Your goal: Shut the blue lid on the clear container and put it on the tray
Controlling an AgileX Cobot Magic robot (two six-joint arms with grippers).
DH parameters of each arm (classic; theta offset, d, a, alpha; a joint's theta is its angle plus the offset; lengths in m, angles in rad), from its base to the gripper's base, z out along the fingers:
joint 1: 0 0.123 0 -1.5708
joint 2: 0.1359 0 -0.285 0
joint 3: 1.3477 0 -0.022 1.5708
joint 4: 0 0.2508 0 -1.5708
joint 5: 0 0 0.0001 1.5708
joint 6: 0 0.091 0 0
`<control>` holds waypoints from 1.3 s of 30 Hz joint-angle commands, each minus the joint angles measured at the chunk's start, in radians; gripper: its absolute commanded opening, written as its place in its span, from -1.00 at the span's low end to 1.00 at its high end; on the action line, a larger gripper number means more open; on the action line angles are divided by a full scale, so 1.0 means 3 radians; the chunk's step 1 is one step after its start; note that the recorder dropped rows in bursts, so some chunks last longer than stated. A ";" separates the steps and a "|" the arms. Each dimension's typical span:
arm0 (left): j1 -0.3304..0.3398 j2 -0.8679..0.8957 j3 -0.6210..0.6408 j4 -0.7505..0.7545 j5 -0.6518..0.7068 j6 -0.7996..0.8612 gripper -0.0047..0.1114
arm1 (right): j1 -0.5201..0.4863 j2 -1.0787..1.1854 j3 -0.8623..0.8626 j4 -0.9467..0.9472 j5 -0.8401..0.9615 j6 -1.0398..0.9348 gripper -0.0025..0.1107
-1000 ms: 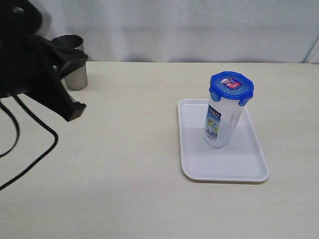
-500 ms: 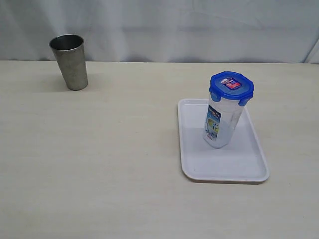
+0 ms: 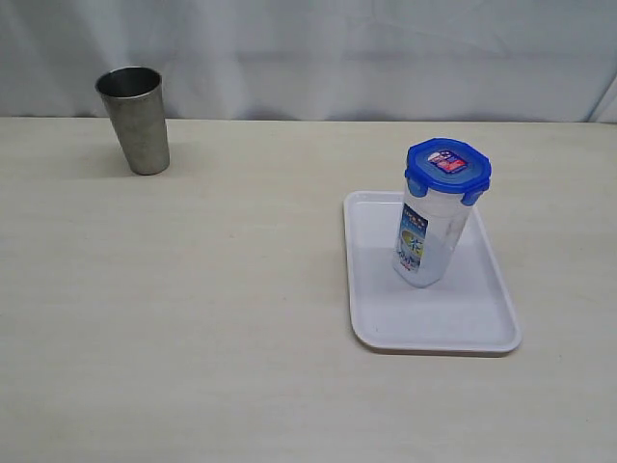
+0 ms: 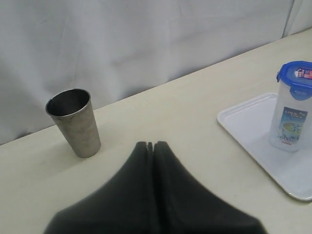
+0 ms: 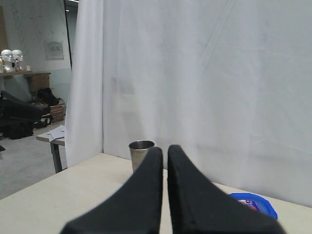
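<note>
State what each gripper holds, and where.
Nothing is held. Left gripper and right gripper are shut and empty; the clear container stands untouched on the tray.

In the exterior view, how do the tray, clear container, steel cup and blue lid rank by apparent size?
1. tray
2. clear container
3. steel cup, though it stands farther back, so its rank against the container is unsure
4. blue lid

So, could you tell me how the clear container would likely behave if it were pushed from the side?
The clear container is tall and tapers to a narrow base, so it would probably tip rather than slide. It seems empty, so it is likely light. Its smooth plastic on the smooth tray may also let it skid.
</note>
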 commanded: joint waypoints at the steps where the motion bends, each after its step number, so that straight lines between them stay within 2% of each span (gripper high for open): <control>1: 0.0014 0.0009 0.0016 -0.0273 -0.0003 0.0002 -0.92 | -0.0003 -0.0015 0.0013 -0.0030 -0.0001 0.0006 -0.88; 5: 0.0014 0.0003 0.0021 -0.0492 -0.0003 0.0319 -0.92 | -0.0003 -0.0015 0.0013 -0.0030 -0.0001 0.0006 -0.88; 8: 0.0014 0.0003 0.0047 -0.0757 -0.0093 0.0777 -0.92 | -0.0003 -0.0015 0.0013 -0.0030 -0.0001 0.0006 -0.88; 11: 0.0025 -0.0069 0.0241 -0.0950 -0.0594 0.1332 -0.92 | -0.0003 -0.0015 0.0013 -0.0030 -0.0001 0.0006 -0.88; 14: 0.0155 -0.0208 0.0568 -0.1193 -0.1120 0.1688 -0.92 | -0.0003 -0.0015 0.0013 -0.0030 -0.0001 0.0006 -0.88; 17: 0.0420 -0.0458 0.0876 -0.1362 -0.1380 0.1722 -0.92 | -0.0003 -0.0015 0.0013 -0.0030 -0.0001 0.0006 -0.88; 24: 0.1357 -0.1277 0.1426 -0.1466 -0.1405 0.1708 -0.92 | -0.0003 -0.0015 0.0013 -0.0030 -0.0001 0.0006 -0.88; 29: 0.1863 -0.1975 0.1732 -0.1466 -0.1426 0.1654 -0.92 | -0.0003 -0.0015 0.0013 -0.0030 -0.0001 0.0006 -0.88; 33: 0.2111 -0.2427 0.1991 -0.1551 -0.1426 0.1640 -0.92 | -0.0003 -0.0015 0.0013 -0.0030 -0.0001 0.0006 -0.88; 36: 0.2226 -0.2427 0.2149 -0.1561 -0.1434 0.1632 -0.92 | -0.0003 -0.0015 0.0013 -0.0030 0.0005 0.0006 -0.88; 39: 0.2248 -0.2427 0.2282 -0.1549 -0.1448 0.1632 -0.92 | -0.0003 -0.0015 0.0013 -0.0030 -0.0002 0.0006 -0.88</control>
